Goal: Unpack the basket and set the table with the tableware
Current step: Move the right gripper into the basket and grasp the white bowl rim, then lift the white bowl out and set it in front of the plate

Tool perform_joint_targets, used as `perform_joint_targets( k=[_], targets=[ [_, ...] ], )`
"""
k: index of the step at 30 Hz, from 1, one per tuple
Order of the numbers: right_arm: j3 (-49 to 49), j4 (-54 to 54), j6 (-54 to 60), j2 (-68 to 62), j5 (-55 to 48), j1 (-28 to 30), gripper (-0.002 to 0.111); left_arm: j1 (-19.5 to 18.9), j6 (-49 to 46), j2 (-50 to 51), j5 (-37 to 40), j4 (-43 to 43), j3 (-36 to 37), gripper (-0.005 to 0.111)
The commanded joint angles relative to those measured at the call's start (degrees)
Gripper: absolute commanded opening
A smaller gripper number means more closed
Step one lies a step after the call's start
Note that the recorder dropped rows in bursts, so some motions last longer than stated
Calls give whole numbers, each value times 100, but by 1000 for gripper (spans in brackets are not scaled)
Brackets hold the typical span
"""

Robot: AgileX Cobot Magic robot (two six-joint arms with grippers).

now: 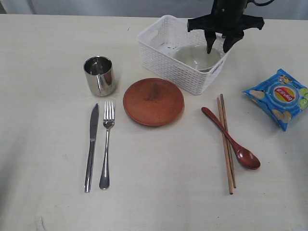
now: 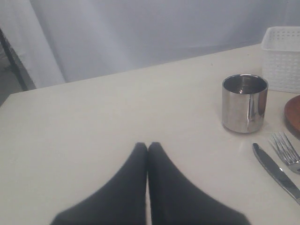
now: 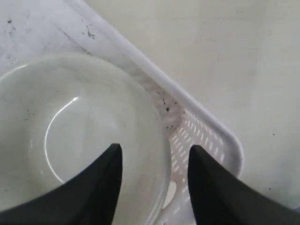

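The table (image 1: 48, 57), broad, pale beige and faintly grained, runs past every edge of the exterior view but the top. The white basket (image 1: 169, 72), with perforated woven-look sides and cut-out handles, stands at the far side right of the middle. Its far right corner is hidden behind the dark right arm. The reddish-brown round plate (image 1: 153, 101) lies just in front of the basket. In the left wrist view only a sliver of it shows at the frame edge. A blue chip bag (image 1: 280, 97) lies well to the right, close to the frame edge.

The pale bowl (image 1: 195, 57) sits inside the basket at its right end. The basket's near wall and the black fingers cover part of it. The right gripper (image 3: 153, 154) is about half open over the bowl's rim, one finger above the bowl's hollow and the other above the gap by the basket wall. We cannot tell whether either touches. The left gripper (image 2: 148, 146) shows only in its own wrist view, its fingers pressed together over bare table, holding nothing.

The shiny steel cup (image 1: 99, 75) stands upright left of the plate. The brown chopsticks (image 1: 229, 178) lie side by side to the plate's right. The steel knife (image 1: 91, 147) and fork (image 1: 106, 144) lie parallel below the cup. The dark red spoon (image 1: 246, 158) lies slanted across the chopsticks.
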State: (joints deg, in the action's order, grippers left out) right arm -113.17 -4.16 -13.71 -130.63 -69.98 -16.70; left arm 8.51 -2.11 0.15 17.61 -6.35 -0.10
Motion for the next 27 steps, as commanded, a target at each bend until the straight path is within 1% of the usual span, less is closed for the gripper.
perform_joint_targets(
  k=[1,8,10,11,12,13,14,17,20,24,27],
  targets=[
    [0,-73,242,-115,2,-10,43,-31,20,-15,-45,64,10,0],
    [0,133,351,-459,2,-10,43,-31,20,-15,-45,64,10,0],
    [0,132,419,-459,2,-10,39,-31,20,-15,-45,64,10,0],
    [0,132,541,-459,7,-10,26,-31,20,-15,-45,64,10,0],
    [0,132,615,-459,7,-10,19,-31,20,-15,-45,64,10,0],
    [0,132,722,-459,7,-10,2,-31,20,-15,-45,64,10,0],
    [0,132,737,-459,31,-10,0,-31,20,-15,-45,64,10,0],
    [0,132,754,-424,124,-10,0,-31,20,-15,-45,16,10,0],
    [0,66,738,-147,536,-10,0,-31,20,-15,-45,16,10,0],
    [0,-680,196,257,806,-10,0,-31,20,-15,-45,16,10,0],
    [0,-813,218,529,829,-10,0,-31,20,-15,-45,16,10,0]
  ],
)
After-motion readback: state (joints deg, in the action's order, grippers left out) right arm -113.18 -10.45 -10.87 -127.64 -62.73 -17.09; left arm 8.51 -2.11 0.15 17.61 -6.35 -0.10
